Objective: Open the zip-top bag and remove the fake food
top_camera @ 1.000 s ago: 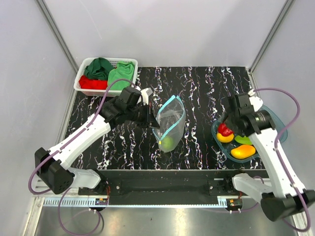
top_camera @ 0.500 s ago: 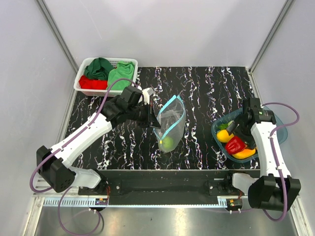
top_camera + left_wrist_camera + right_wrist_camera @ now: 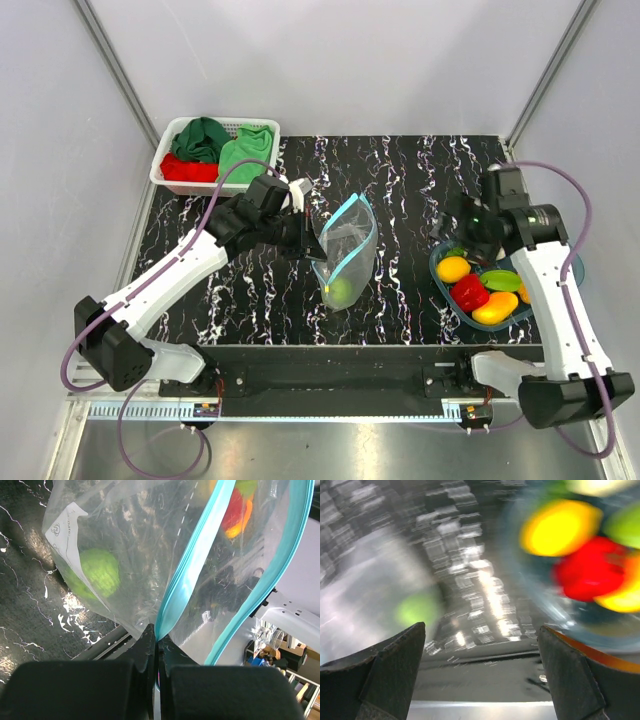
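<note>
Right gripper [image 3: 465, 225] has swung up and away from over the translucent teal plastic tub [image 3: 437, 272] since half a second ago. The glossy red plastic fake-food piece [image 3: 468, 292] that sat by its fingers then now lies in the tub, apart from the jaws. Right jaws spread wide, nothing between them. Right wrist view is blurred: tub [image 3: 520, 587] beyond the right-hand finger, red piece [image 3: 590, 570] and a yellow plastic piece [image 3: 560, 527] in it.

Left gripper [image 3: 305, 240] unmoved. Its jaws are pressed together on the light blue zip strip [image 3: 192, 565] of the clear crinkly plastic zip-top bag [image 3: 348, 245]. The bag [image 3: 140, 540] stands straight out from the fingertips, its two strip edges parting from the pinch, mouth open. Round green plastic fake-food piece [image 3: 97, 572] still inside the bag, up and left of the left jaws in the wrist view. Bag sits between the two grippers.
</note>
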{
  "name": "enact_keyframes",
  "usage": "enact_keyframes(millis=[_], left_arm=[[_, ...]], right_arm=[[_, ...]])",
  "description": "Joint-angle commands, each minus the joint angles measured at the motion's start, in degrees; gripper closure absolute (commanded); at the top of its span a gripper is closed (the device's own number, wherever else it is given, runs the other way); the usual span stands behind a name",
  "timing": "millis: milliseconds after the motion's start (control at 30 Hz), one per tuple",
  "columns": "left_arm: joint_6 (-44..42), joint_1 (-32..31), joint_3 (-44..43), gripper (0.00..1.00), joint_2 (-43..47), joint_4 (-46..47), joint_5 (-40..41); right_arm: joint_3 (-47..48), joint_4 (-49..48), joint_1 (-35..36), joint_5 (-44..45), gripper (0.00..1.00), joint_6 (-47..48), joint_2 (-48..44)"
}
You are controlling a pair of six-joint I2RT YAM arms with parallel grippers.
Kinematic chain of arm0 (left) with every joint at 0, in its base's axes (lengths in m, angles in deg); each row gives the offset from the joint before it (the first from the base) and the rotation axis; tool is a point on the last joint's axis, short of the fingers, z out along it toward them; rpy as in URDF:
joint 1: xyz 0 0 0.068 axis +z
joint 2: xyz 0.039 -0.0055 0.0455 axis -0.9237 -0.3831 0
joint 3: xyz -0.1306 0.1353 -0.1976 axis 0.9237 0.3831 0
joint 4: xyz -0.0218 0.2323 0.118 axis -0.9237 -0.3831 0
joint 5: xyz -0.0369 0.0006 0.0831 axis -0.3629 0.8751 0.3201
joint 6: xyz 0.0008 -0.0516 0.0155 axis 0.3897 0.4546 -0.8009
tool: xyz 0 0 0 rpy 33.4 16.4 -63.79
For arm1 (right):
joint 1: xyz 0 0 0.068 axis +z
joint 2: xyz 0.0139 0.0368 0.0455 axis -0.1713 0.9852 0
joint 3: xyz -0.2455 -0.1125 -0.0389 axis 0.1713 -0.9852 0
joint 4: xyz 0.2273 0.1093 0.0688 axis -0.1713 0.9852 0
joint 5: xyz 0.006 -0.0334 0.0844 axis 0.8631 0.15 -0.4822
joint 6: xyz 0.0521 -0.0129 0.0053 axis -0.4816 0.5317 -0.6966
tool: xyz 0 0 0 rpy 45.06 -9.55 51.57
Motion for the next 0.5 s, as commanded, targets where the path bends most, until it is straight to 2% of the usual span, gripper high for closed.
enact_keyframes(millis=[0,100,167,267,300,367,400,467], left_arm=[[0.5,-0.2,-2.5,1.00,-0.4,1.8,-1.3],[0.7,-0.2,-2.6,1.00,0.0,1.9,-0.4],[1.0,-0.2,-3.0,1.00,-0.1,2.0,-0.2],[1.7,-0.4,-3.9,1.00,-0.7,2.2,1.2],[2.1,-0.5,-4.1,1.00,-0.9,2.1,1.7],[4.1,-1.1,-4.9,1.00,-1.0,2.1,4.1],[4.9,-1.5,-5.1,1.00,-0.9,2.1,5.3],[6.5,-3.0,-5.8,1.00,-0.8,2.1,9.1]], right_arm=[[10.5,-1.6,11.5,-6.1,0.00,-4.2,2.9],[16.9,-3.6,19.9,-5.0,0.04,-9.5,6.1],[20.8,-3.1,24.8,-4.2,0.12,-11.9,8.8],[28.1,-1.4,29.6,-1.6,0.18,-15.7,13.9],[30.3,-1.2,30.4,-1.1,0.29,-16.8,16.0],[32.1,-0.8,31.5,-0.6,0.42,-20.2,18.0],[33.2,-0.5,31.9,-0.7,0.56,-21.4,20.0],[33.3,-1.4,32.3,-3.0,0.63,-23.4,21.9]])
